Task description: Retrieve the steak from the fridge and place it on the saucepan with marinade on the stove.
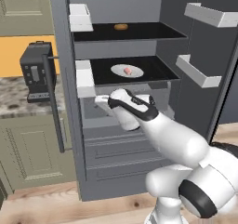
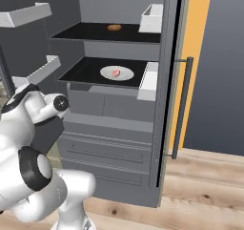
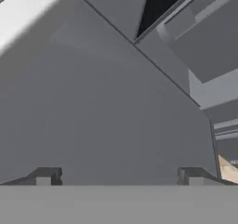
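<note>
Standing wide apart and holding nothing, the two dark tips of the claw [image 3: 119, 175] face a blank grey wall of the fridge [image 1: 121, 153] at close range; the hand sits below the fridge's lower dark shelf [image 1: 153, 72], in front of the grey panel above the drawers [image 2: 107, 150]; on that lower shelf rests a white plate [image 1: 127, 71], and the steak [image 1: 127, 70] lies near the plate's centre, a small pinkish piece, apart from the claw and above it; on the fridge's upper shelf [image 1: 148, 31] lies a brown oval lump [image 1: 121, 27], which is not the target; white door bins [image 1: 200, 74] hang on the open fridge doors to either side. Progress, as judged: the fridge stands open and the arm has reached its front, yet the steak is untouched, so grasping, carrying and placing all remain. Hard to make out: the claw itself is masked by the white wrist in the left base view; the hand view offers little more than grey panels, so its exact clearance from the fridge wall cannot be told.
</note>
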Robot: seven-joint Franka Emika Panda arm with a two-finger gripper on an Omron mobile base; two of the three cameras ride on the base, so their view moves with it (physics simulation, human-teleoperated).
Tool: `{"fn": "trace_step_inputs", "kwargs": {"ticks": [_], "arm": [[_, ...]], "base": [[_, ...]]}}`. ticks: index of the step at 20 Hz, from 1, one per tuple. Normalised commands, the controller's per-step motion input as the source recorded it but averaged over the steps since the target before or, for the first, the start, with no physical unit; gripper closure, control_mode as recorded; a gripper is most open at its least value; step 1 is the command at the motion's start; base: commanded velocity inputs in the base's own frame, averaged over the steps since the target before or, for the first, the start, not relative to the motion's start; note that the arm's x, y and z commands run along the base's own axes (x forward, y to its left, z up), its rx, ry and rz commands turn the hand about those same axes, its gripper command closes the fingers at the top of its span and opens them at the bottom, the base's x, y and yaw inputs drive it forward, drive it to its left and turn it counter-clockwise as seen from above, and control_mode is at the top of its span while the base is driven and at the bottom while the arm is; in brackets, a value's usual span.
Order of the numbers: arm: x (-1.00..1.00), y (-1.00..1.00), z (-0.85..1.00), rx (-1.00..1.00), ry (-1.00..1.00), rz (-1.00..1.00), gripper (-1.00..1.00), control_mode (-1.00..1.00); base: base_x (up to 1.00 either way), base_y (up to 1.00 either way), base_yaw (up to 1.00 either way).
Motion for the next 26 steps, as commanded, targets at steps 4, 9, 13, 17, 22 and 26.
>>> {"fn": "trace_step_inputs", "kwargs": {"ticks": [4, 9, 13, 17, 22, 26], "arm": [[0.0, -0.53, 1.0, -0.09, 0.01, -0.11, -1.0, -1.0], [-0.01, -0.54, 0.95, -0.23, 0.09, -0.07, -1.0, -1.0], [0.0, -0.36, 0.36, -0.37, 0.18, -0.06, -1.0, -1.0], [0.0, -0.54, 0.32, -0.37, 0.22, -0.09, -1.0, -1.0], [0.0, -0.76, 0.02, -0.41, 0.03, -0.1, -1.0, -1.0], [0.07, -0.79, -0.08, -0.27, -0.06, -0.02, -1.0, -1.0]], "base": [[0.0, 0.0, 0.0], [0.0, 0.0, 0.0], [0.0, 0.0, 0.0], [0.0, 0.0, 0.0], [0.0, 0.0, 0.0], [0.0, 0.0, 0.0]]}}
